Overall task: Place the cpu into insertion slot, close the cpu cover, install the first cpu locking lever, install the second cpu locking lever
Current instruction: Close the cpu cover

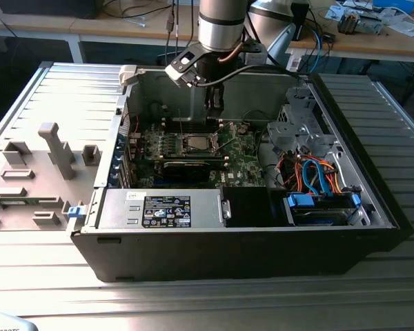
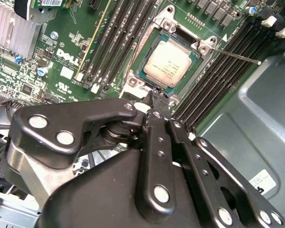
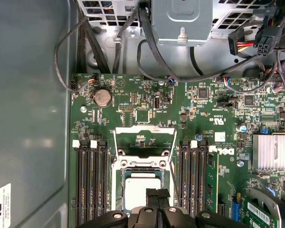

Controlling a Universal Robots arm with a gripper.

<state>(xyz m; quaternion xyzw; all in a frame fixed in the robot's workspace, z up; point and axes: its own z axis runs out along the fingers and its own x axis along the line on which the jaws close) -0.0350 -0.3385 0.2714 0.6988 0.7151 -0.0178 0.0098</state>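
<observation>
Claw (image 2: 156, 97) pinched together, holding nothing, tips just beside slot (image 2: 143, 73) edge; cpu (image 2: 168, 64) already lies flat in slot; cover (image 3: 145, 129) looks open, tipped back beyond slot; cover step seems in hand; needs soft, steady push so cover drops flat.

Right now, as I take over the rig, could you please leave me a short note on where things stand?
The end effector is shut, low at a corner of the slot; it pinches nothing.
The cpu lies flat in the slot.
The cover looks raised in the first wrist view, not down over the cpu.
One lever, a thin rod, sticks out sideways and seems unlatched.
Done: cpu placed.
Left: closing the cover and latching both levers.
</observation>
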